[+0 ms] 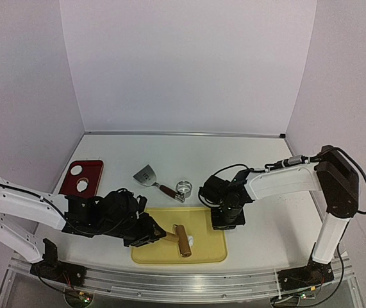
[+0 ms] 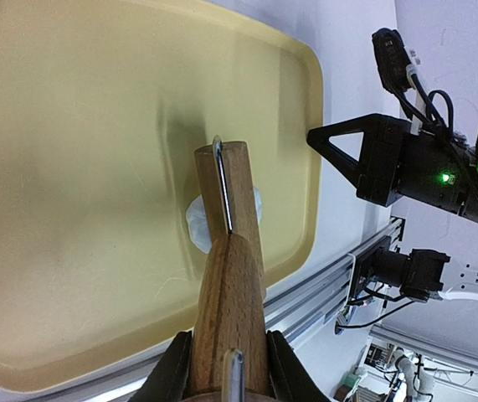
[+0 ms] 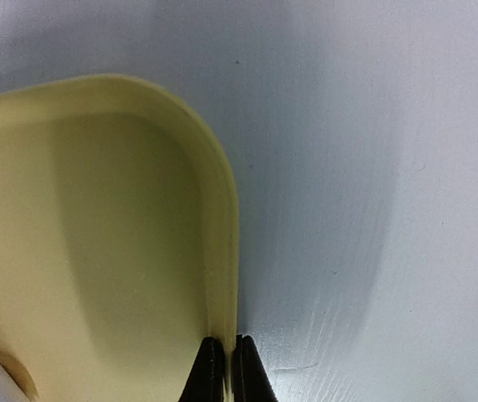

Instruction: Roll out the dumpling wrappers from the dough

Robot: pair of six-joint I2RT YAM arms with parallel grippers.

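At the far left of the tabletop (image 1: 170, 151) we see a red tray (image 1: 93, 168) with two dumpling wrappers (image 1: 82, 186) lying in it, both small white discs. The left arm reaches across from there, and the left gripper (image 1: 156, 235) sits over the left part of the yellow tray (image 1: 154, 253). In the left wrist view we find its jaws clenched on the wooden handle of the rolling pin (image 1: 183, 240), one finger on each side. The roller lies on the tray floor, and a white piece of dough (image 2: 195, 224) is pressed beneath it, showing on both sides of the wood.

Behind the yellow tray, a metal spatula (image 1: 147, 174) with a dark handle lies on the tabletop. A metal ring cutter (image 1: 183, 187) rests at the end of that handle; we cannot tell whether they touch.

Further right, the right gripper (image 3: 224, 364) is down at the tray's far right corner. Its jaws are pinched on the raised rim, one finger inside the tray and one outside.
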